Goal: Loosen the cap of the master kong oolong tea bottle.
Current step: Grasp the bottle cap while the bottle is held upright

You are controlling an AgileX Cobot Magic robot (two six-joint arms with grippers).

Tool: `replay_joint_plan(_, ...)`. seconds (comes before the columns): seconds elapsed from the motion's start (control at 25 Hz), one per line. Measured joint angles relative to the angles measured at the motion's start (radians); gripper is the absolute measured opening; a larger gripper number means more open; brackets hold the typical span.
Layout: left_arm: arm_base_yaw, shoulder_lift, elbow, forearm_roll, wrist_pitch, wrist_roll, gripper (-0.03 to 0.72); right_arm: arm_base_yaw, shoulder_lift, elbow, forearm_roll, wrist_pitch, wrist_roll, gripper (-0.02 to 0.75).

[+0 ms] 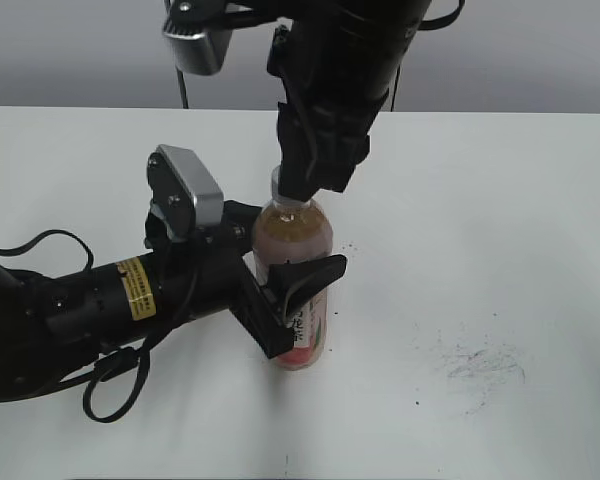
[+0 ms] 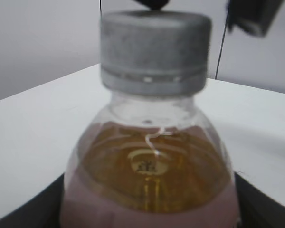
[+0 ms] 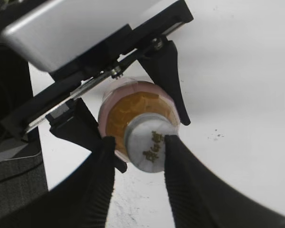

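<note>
I pinch the oolong tea bottle [image 1: 298, 290] in the left gripper [image 1: 292, 300] as an anchor, so the right gripper [image 3: 138, 156], jaws flanking the cap [image 3: 148, 149], can twist.

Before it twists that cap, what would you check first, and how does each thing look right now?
1. Bottle upright on the table: ok.
2. Left gripper clamped around the bottle's body to hold it steady: ok, its fingers sit on either side.
3. Right gripper centred over the cap: ok.
4. Right fingers pressing both sides of the cap: not yet, a gap shows beside it.
5. Cap already loosened: cannot tell; in the left wrist view it sits level on the neck.
</note>
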Motion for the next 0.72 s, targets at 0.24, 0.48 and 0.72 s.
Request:
replay_joint_plan(0.24,0.0,0.0,0.0,0.006,0.0,0.008,0.445,0.0,0.002,0.0,-0.014,-0.001,0.332,0.396)
replay_joint_plan(0.48,0.0,0.0,-0.001,0.007,0.001,0.008,0.445,0.0,0.006,0.0,-0.047,-0.001,0.715,0.409)
replay_joint_plan(0.72,0.0,0.0,-0.001,0.009,0.001,0.008,0.445,0.0,0.006,0.0,-0.016,-0.001,0.867,0.409)
